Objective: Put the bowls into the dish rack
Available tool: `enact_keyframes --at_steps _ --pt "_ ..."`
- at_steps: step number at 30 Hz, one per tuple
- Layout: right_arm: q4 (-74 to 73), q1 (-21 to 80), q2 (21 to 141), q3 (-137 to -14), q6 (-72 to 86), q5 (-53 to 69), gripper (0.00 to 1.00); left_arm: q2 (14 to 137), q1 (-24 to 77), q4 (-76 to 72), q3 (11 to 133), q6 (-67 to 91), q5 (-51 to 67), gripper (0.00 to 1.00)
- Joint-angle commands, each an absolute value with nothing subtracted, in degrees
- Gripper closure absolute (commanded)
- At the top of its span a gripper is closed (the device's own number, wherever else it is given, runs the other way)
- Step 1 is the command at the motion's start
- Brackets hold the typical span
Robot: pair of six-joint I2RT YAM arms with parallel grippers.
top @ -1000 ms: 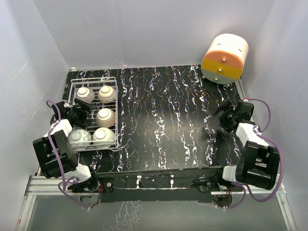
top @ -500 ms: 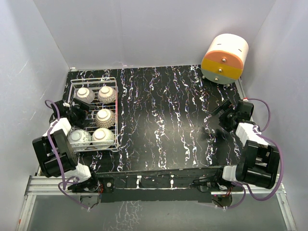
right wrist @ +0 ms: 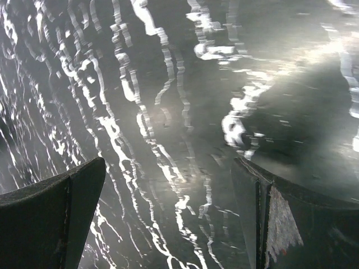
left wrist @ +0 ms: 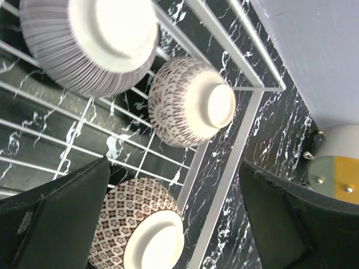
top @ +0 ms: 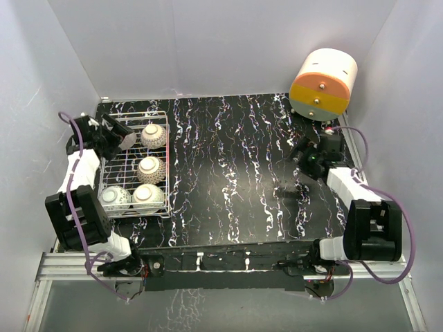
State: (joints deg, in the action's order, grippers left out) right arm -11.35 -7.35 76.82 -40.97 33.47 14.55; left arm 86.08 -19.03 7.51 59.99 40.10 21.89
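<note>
All five bowls (top: 151, 168) sit in the dish rack (top: 116, 169); neither gripper holds anything.

All bowls are upside down, foot rings up. Two are in the rack's near row, one is mid-right, one is at the far-right corner, and the grey-striped bowl (left wrist: 84, 45) is at the far-left corner. The rack's mid-left cell is bare. The left gripper (left wrist: 173, 168) hovers over the rack's far-left corner with fingers spread wide and nothing between them, the grey-striped bowl just beside it. The right gripper (right wrist: 168, 159) is well apart from the rack, across the black marbled table (top: 235, 166) near the cream-orange-yellow cylinder (top: 323, 84). Its fingers are apart over bare tabletop.
</note>
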Motion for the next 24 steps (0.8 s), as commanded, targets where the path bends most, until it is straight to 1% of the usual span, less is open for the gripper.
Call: enact_keyframes --at_steps 1,7,11,16,20,24 --pt "-11.79 4.31 78.61 -47.75 32.01 7.25 0.01 85.61 -15.10 14.31 66.41 33.80 13.30 0.03" --pt "-15.65 19.10 82.54 -56.56 31.69 -0.21 0.02 82.72 -8.07 19.83 71.66 27.67 5.91 0.03" --pt "-18.07 28.58 85.74 -63.53 29.95 -3.19 0.02 80.45 -3.18 21.47 72.93 23.19 5.78 0.03" --pt "-19.26 33.78 86.81 -68.26 28.36 -5.98 0.02 74.42 0.17 20.74 70.80 20.33 5.10 0.03" --pt "-18.76 35.64 85.38 -68.86 27.11 -9.04 0.02 70.42 1.07 19.61 68.18 18.58 8.26 0.03" --pt "-18.60 36.56 83.73 -69.41 26.16 -12.43 0.01 69.34 1.40 20.03 67.30 16.86 11.56 0.03"
